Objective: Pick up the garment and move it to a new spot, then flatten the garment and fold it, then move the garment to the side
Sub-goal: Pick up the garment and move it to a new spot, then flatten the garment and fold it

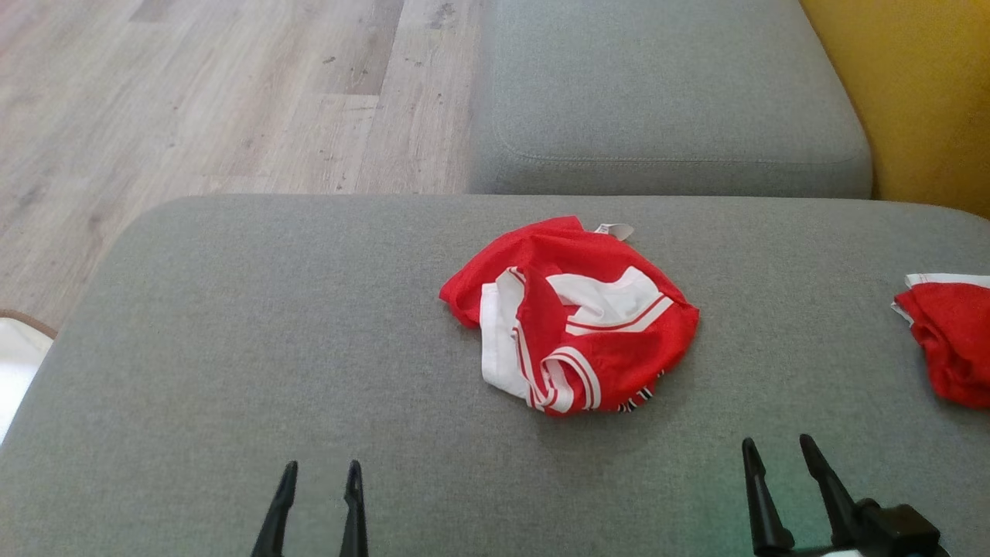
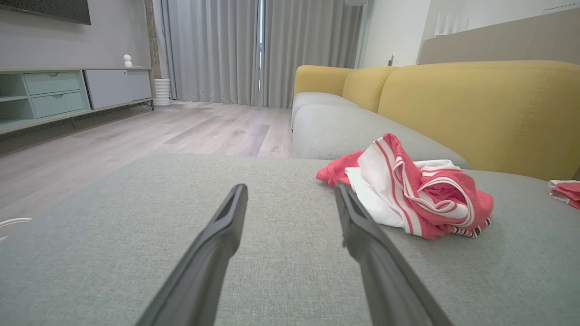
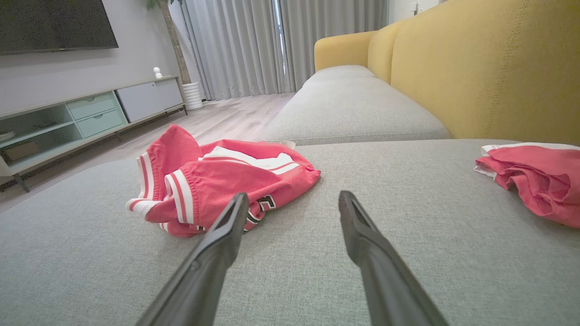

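Grey sofa cushion [image 1: 232,348]: rounded left edge beside wood floor [image 1: 193,100], broad bare fabric.
Left gripper [image 1: 322,464]: fingers spread, empty, at front.
Garment [image 1: 572,317]: crumpled red-white heap, mid-cushion, nearer back edge.
Right gripper [image 1: 776,439]: fingers spread, empty.
Second red garment [image 1: 947,340]: far right, apart.

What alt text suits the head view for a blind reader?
A crumpled red and white garment lies central on a grey fabric cushion. The left gripper and right gripper, both open, rise from the bottom edge; a second red cloth lies far right.
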